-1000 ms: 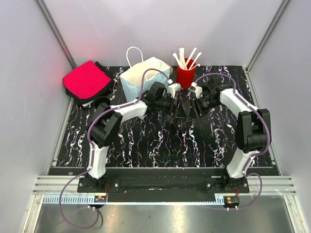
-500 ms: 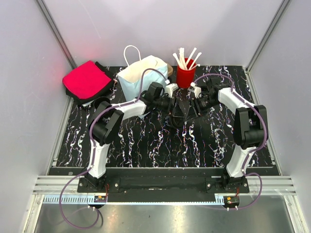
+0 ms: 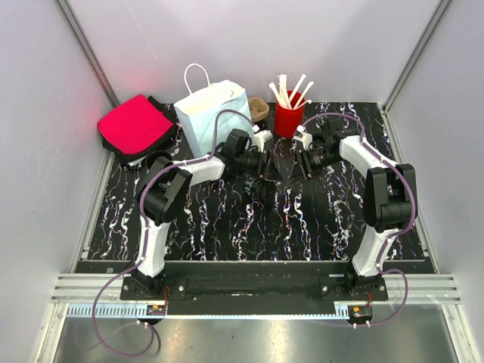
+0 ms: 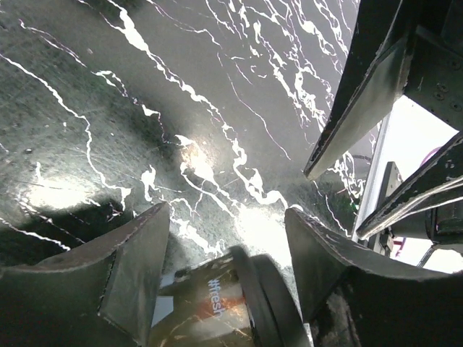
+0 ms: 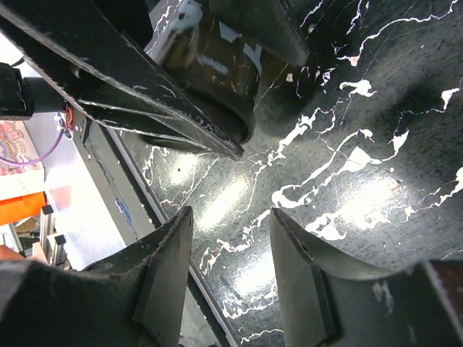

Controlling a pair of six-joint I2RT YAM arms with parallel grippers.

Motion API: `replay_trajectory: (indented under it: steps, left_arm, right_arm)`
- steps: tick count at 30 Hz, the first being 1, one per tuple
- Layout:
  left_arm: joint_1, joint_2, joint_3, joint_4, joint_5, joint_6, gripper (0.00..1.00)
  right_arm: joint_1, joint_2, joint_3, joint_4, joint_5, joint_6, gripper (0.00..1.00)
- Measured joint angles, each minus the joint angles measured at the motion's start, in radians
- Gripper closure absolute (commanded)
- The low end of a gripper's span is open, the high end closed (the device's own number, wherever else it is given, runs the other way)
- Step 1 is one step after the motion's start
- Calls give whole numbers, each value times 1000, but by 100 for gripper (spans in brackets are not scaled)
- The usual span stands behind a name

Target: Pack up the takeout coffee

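- Top external: takeout coffee (image 3: 265,189) is mid-table, roughly 6 o'clock from the red stirrer cup (image 3: 288,119) and 5 o'clock from the paper bag (image 3: 212,121).
- My left gripper (image 4: 226,211) straddles the cup, one finger on each side. Can't tell if it's clamped.
- My right gripper (image 5: 230,217) is parted and holds nothing, with only table (image 5: 347,166) between its fingers. Cup is at its 12 o'clock.

The left arm (image 3: 151,242) and right arm (image 3: 369,253) are showing white shells between bulky black joints. A purple cable (image 3: 98,318) is trailing along each, looping out at 7 and 5 o'clock. Matte black, scuffed fingers (image 4: 123,282) are tapering into blunt wedges.
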Motion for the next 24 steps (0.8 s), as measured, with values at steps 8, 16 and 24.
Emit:
replay_trajectory:
  steps: [8,16,24]
  left_arm:
    - [0,0,-22,34,9,-24,35]
    - [1,0,-22,29,13,-15,29]
    - [-6,-29,4,-34,13,28,25]
  right_arm:
    - [3,-1,-3,-3,2,-16,45]
    - [9,-31,-29,-7,16,-73,42]
    - [11,-35,-63,-7,73,-118,41]
